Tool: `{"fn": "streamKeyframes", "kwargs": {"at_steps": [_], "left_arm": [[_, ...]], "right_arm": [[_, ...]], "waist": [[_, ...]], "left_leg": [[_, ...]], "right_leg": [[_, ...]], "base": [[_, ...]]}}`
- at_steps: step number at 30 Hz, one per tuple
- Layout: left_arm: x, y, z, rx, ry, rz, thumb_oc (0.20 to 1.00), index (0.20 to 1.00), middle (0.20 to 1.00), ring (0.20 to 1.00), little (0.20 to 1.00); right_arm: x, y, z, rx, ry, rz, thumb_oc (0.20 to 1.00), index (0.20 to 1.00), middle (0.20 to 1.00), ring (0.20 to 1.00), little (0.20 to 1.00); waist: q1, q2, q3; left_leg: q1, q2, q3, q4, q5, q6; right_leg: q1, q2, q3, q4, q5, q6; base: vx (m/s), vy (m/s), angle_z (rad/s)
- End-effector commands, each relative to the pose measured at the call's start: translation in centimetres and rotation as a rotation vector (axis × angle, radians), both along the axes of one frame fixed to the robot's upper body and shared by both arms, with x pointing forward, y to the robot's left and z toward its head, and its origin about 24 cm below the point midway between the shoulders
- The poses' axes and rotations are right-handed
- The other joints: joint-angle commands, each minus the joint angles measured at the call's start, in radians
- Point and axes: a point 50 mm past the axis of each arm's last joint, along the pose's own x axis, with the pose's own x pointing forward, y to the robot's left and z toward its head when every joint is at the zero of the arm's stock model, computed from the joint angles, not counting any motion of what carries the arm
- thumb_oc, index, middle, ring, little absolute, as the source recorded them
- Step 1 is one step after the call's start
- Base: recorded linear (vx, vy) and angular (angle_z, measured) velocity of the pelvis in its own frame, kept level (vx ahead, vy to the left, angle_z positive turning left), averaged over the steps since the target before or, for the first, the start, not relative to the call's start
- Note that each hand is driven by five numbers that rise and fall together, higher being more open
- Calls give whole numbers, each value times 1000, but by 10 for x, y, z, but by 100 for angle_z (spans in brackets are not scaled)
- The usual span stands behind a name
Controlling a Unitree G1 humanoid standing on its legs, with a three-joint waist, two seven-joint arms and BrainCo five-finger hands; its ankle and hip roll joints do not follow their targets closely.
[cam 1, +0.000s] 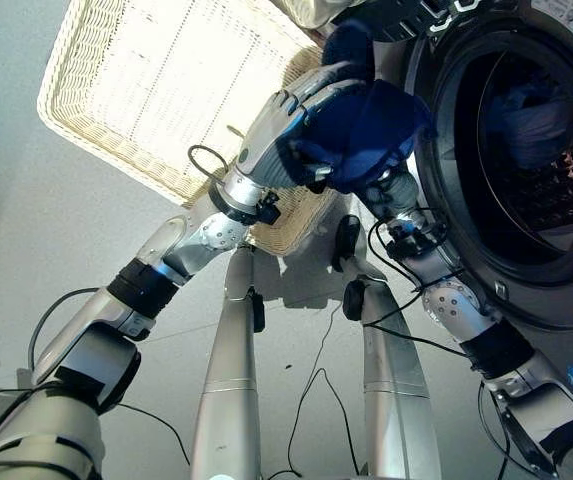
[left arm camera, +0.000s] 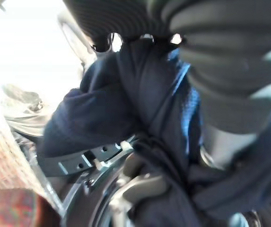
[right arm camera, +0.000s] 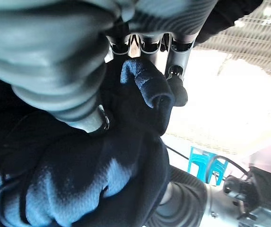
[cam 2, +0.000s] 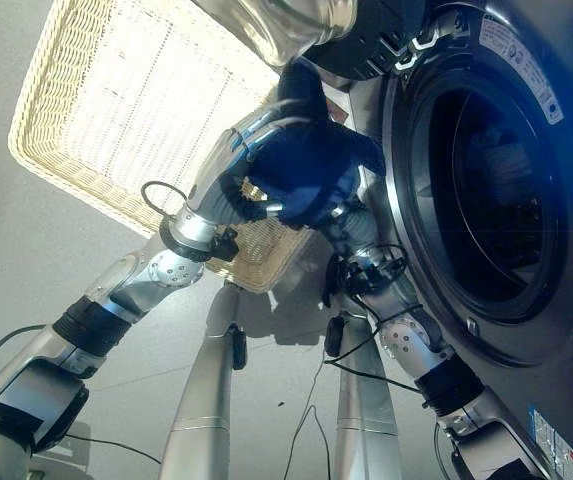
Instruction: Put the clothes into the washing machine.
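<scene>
A pale grey floor [cam 1: 26, 250] with a front-loading washing machine [cam 2: 526, 330] on the right, its round opening [cam 1: 531, 150] facing left. Both hands meet just left of that opening. The left hand [cam 1: 284, 128] and the right hand [cam 2: 338, 212] are bunched into a dark blue garment [cam 1: 366, 130]; their wrist views show fingers curled into the cloth. The bundle hangs just beside the drum mouth, which lies to its right; the right hand is nearer. Behind on the left sits a pale wicker basket [cam 1: 116, 110].
</scene>
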Motion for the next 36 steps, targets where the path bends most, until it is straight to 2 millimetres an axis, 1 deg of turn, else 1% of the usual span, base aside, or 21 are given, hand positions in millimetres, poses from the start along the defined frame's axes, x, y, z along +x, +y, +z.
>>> {"fn": "streamKeyframes", "kwargs": {"at_steps": [1, 6, 10, 11, 13, 17, 21, 26, 28, 29, 32, 36], "left_arm": [[-15, -21, -9, 71, -37, -69, 1000, 1000, 1000, 1000, 1000], [-10, -16, -10, 32, -45, -9, 1000, 1000, 1000, 1000, 1000], [-9, -11, -10, -5, -48, 8, 1000, 1000, 1000, 1000, 1000], [-8, -7, -11, -35, -53, 28, 1000, 1000, 1000, 1000, 1000], [-7, -5, -12, -58, -49, 26, 1000, 1000, 1000, 1000, 1000], [-7, 7, -12, -233, 9, -18, 1000, 1000, 1000, 1000, 1000], [-6, 20, -17, -462, 74, -87, 1000, 1000, 1000, 1000, 1000], [-3, 28, -20, -594, 108, -115, 1000, 1000, 1000, 1000, 1000], [1, 32, -21, -623, 112, -88, 1000, 1000, 1000, 1000, 1000], [4, 35, -22, -633, 116, -70, 1000, 1000, 1000, 1000, 1000], [11, 43, -23, -681, 130, -33, 1000, 1000, 1000, 1000, 1000], [24, 57, -26, -755, 168, 33, 1000, 1000, 1000, 1000, 1000]], "right_arm": [[-29, 9, 43, 114, -252, 78, 200, 200, 200, 200, 200], [-28, 5, 44, 146, -258, 60, 200, 200, 200, 200, 200], [-27, -1, 46, 174, -264, 38, 200, 200, 200, 200, 200], [-27, -3, 45, 188, -266, 29, 200, 200, 200, 200, 200], [-27, -5, 45, 195, -265, 16, 200, 200, 200, 200, 200], [-22, -12, 40, 228, -222, -40, 200, 200, 200, 200, 200], [-10, -18, 28, 271, -115, -84, 200, 200, 200, 200, 200], [6, -28, 21, 323, -8, -159, 200, 200, 200, 200, 200], [14, -38, 16, 359, 55, -206, 200, 200, 200, 200, 200], [20, -47, 11, 382, 93, -238, 200, 200, 200, 200, 200], [31, -64, 3, 404, 164, -307, 200, 200, 200, 200, 200], [48, -92, -10, 442, 273, -393, 200, 200, 200, 200, 200]], "waist": [[-9, 9, -23], [-7, 9, -23], [-5, 10, -23], [-4, 11, -23], [-4, 11, -23], [-2, 10, -23], [5, 10, -23], [12, 15, -23], [14, 17, -23], [15, 18, -23], [17, 21, -23], [17, 22, -23]], "left_leg": [[-8, -66, 8, 125, -127, 15], [-5, -65, 8, 124, -125, 14], [-3, -64, 6, 121, -124, 12], [-4, -64, 5, 120, -123, 12], [-3, -63, 6, 118, -122, 12], [-4, -62, 5, 117, -121, 11], [-8, -62, 1, 121, -123, 12], [-9, -67, -3, 128, -123, 8], [-6, -69, -3, 128, -123, 7], [-3, -68, -1, 127, -122, 7], [0, -66, 1, 128, -122, 5], [1, -62, 8, 130, -125, 0]], "right_leg": [[78, 34, -41, -270, 227, 138], [82, 30, -44, -272, 228, 140], [83, 28, -45, -272, 229, 142], [82, 28, -44, -272, 230, 142], [82, 28, -44, -272, 231, 143], [83, 29, -42, -272, 230, 143], [79, 25, -45, -265, 229, 141], [79, 24, -50, -258, 227, 139], [82, 25, -52, -258, 227, 138], [85, 24, -53, -256, 227, 138], [89, 25, -53, -257, 227, 136], [90, 29, -54, -255, 225, 134]], "base": [[0, 0, 0], [0, 0, 0], [0, 0, 0], [0, 0, 0], [0, 0, 0], [0, 0, 0], [0, 0, 0], [0, 0, 0], [0, 0, 0], [0, 0, 0], [0, 0, 0], [0, 0, 0]]}}
